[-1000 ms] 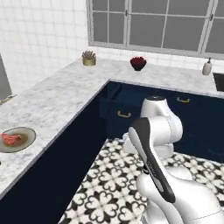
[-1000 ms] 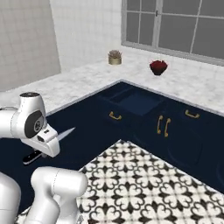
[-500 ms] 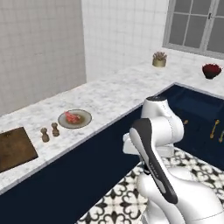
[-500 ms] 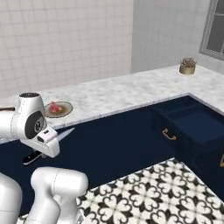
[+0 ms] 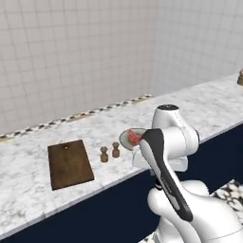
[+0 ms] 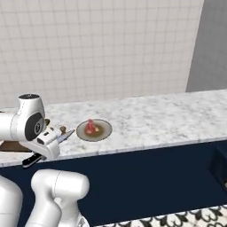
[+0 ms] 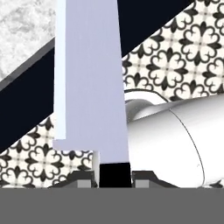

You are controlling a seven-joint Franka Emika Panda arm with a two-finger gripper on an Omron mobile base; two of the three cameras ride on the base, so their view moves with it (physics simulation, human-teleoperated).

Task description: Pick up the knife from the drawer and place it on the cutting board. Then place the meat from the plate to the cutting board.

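Observation:
My gripper (image 6: 47, 146) is shut on the knife (image 6: 65, 136), holding it in front of the counter's edge. The grey blade points toward the plate (image 6: 103, 132) and the black handle sticks out to the lower left. In the hand view the broad blade (image 7: 89, 78) runs up from between the fingertips (image 7: 82, 180). The red-pink meat (image 6: 91, 126) lies on the plate, just right of the blade tip. The dark-brown cutting board (image 5: 70, 163) lies flat on the counter, left of the plate (image 5: 126, 138) and meat (image 5: 133, 136). The drawer is not clearly in view.
Two small brown shakers (image 5: 109, 152) stand between the board and the plate. The marble counter (image 6: 168, 119) runs along a tiled wall over navy cabinet fronts (image 6: 150, 177). A small pot (image 5: 240, 77) sits at the far right. Patterned floor tiles lie below.
The whole picture has shifted: the base has moved along the counter, so the board, shakers and plate have come to the middle. The knife stays in the shut gripper.

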